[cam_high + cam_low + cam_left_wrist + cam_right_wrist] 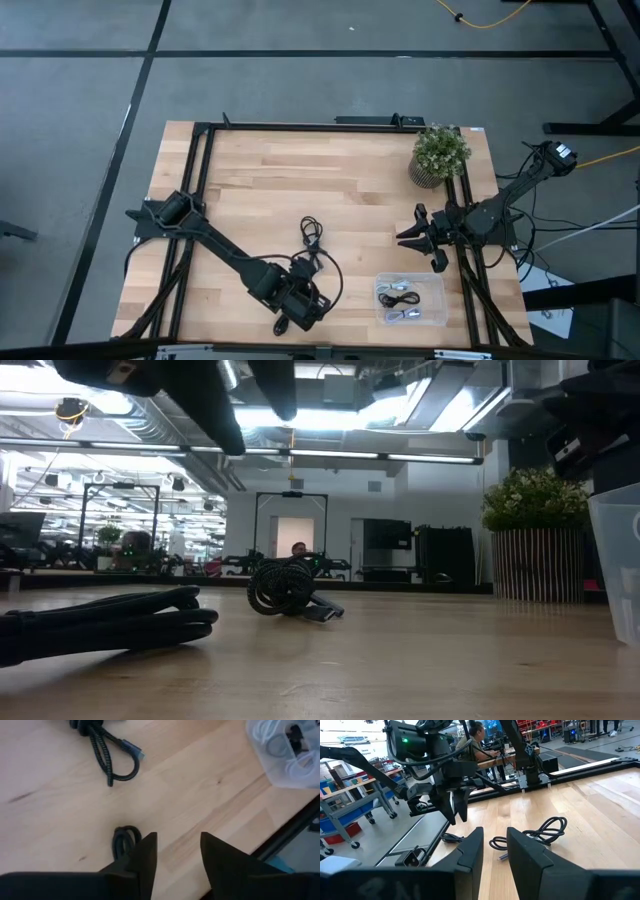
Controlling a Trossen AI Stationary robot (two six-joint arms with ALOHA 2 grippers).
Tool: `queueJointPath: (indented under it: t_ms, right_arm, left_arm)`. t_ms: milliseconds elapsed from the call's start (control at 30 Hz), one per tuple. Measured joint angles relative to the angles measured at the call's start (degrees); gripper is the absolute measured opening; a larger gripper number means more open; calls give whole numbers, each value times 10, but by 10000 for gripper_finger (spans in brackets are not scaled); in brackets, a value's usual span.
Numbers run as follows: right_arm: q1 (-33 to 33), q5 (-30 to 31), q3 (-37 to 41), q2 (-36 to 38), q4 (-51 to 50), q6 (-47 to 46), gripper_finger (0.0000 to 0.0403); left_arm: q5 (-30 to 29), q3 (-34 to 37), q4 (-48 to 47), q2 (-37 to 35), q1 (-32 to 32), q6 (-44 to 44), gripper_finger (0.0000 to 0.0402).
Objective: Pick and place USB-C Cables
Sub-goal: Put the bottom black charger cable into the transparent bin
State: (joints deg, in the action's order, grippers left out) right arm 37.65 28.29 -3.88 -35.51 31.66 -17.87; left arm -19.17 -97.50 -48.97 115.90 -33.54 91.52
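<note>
Left gripper hung spread and empty above the pale wooden table, near its front edge, just beside a small black coiled USB-C cable. A second black braided cable bundle lay mid-table; others sat in the clear plastic bin. Right gripper waited, slightly parted. Cables looked light and floppy; best pinched across the bunched coil.

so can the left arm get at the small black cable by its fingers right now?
Probably yes. The left gripper hangs open above the table, and the small black cable lies on bare wood just beside one finger, nothing covering it. It would need a slight sideways shift first.
</note>
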Motion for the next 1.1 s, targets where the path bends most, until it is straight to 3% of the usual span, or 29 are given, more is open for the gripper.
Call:
queueJointPath:
  t_ms: [267,600,700,800,1000,1100]
  right_arm:
    - [0,0,0,0,-2,2,90]
    - [0,0,0,0,-4,3,90]
    - [0,0,0,0,-6,3,90]
    - [0,0,0,0,-13,3,90]
    - [0,1,0,0,-40,3,90]
    - [0,1,0,0,-45,3,90]
  left_arm:
    - [-73,0,31,0,-10,-66,147]
    - [-71,0,41,6,14,-66,146]
    - [-49,0,39,18,15,-65,146]
    - [13,1,31,31,13,-56,146]
    - [135,0,3,51,4,45,146]
    - [162,0,-27,57,-6,89,146]
